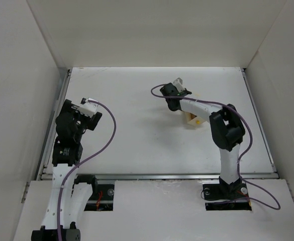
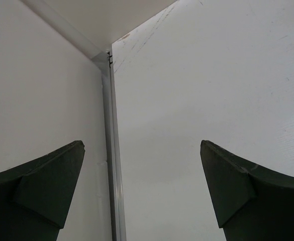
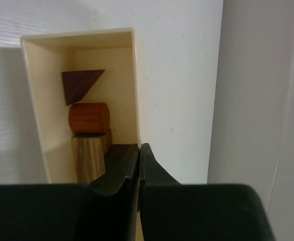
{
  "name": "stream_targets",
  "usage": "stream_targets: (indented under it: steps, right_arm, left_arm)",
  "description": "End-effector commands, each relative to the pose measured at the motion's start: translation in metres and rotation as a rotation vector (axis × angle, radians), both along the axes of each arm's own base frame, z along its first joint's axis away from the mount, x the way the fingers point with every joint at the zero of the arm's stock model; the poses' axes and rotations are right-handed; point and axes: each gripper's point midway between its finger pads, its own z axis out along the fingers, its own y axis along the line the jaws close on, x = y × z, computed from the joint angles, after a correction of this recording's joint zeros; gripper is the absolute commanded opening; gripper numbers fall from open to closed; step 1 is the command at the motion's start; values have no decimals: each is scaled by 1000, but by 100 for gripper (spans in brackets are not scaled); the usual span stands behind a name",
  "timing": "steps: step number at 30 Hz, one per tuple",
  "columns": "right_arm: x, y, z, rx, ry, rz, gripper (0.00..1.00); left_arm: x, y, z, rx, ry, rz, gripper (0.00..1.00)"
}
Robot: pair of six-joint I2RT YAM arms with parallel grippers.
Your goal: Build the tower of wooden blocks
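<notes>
While the right gripper [image 3: 139, 150] is pinching a wall of the box [image 3: 135, 75], jaws closed, loose wood blocks are lying inside; slow, level handling seems wise. The left gripper [image 2: 141, 193] is hanging open, empty.

No words, numbers or signs can be read in any view. There are none on the white table [image 1: 136, 140], none on the cream box [image 3: 36, 100], and none on the wood blocks [image 3: 89, 118] inside it.
</notes>
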Motion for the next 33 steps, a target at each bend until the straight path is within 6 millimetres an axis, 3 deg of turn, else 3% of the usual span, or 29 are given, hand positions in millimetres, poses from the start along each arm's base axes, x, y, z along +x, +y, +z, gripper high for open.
stream_targets:
  steps: [1, 4, 5, 8, 11, 14, 16, 17, 18, 19, 21, 23, 24, 25, 26, 27, 28, 29, 31, 33]
  right_arm:
    - [-2, 25, -4, 3, -23, -16, 4]
    - [-5, 32, -7, 17, 4, -17, 26]
    - [-4, 40, -3, 44, -1, -1, 52]
    - [-7, 52, 9, 161, 1, 29, 86]
    - [-8, 69, 33, 304, -24, 81, 99]
    - [-4, 67, 60, 451, -74, 80, 99]
    - [-3, 64, 59, 575, -47, 85, 99]
    - [-3, 63, 67, 637, -61, 87, 99]
    - [-6, 71, 65, 725, -30, 109, 99]
    - [-5, 60, 60, 753, -19, 93, 99]
    - [-4, 58, 60, 818, -24, 94, 99]
    - [-4, 53, 57, 859, -7, 93, 99]
    - [-4, 54, 56, 877, 1, 96, 99]
    - [-3, 50, 56, 877, -3, 88, 99]
    - [-3, 43, 52, 882, 5, 72, 99]
    - [-1, 39, 47, 879, 12, 58, 99]
    - [-2, 43, 42, 879, 40, 83, 99]
    - [0, 36, 42, 872, 37, 77, 99]
    - [2, 34, 25, 870, 78, 76, 99]
    - [4, 37, 18, 905, 101, 85, 99]
  left_arm:
    - [0, 3, 13, 16, -51, 9, 100]
    - [0, 3, 13, 16, -51, 9, 100]
    - [0, 3, 7, 16, -40, 9, 100]
    - [1, -1, 7, 12, -40, -11, 100]
    - [1, -8, 7, 4, -40, -51, 100]
    - [4, -21, 20, -58, -64, -98, 100]
    - [8, -33, 39, -97, -96, -148, 100]
    - [12, -39, 39, -133, -79, -170, 100]
    - [13, -53, 43, -157, -75, -230, 100]
    - [15, -57, 55, -172, -82, -252, 100]
    - [26, -75, 49, -209, -6, -317, 100]
    - [34, -80, 59, -236, 55, -325, 100]
    - [49, -86, 40, -255, 153, -343, 100]
    - [48, -89, 27, -272, 251, -347, 100]
    - [56, -93, 49, -277, 249, -365, 100]
    - [61, -96, 45, -290, 306, -373, 100]
    - [74, -102, 20, -319, 425, -385, 100]
    - [73, -102, 23, -329, 491, -375, 100]
    - [81, -107, -4, -325, 613, -377, 100]
    - [83, -102, -19, -321, 642, -341, 100]
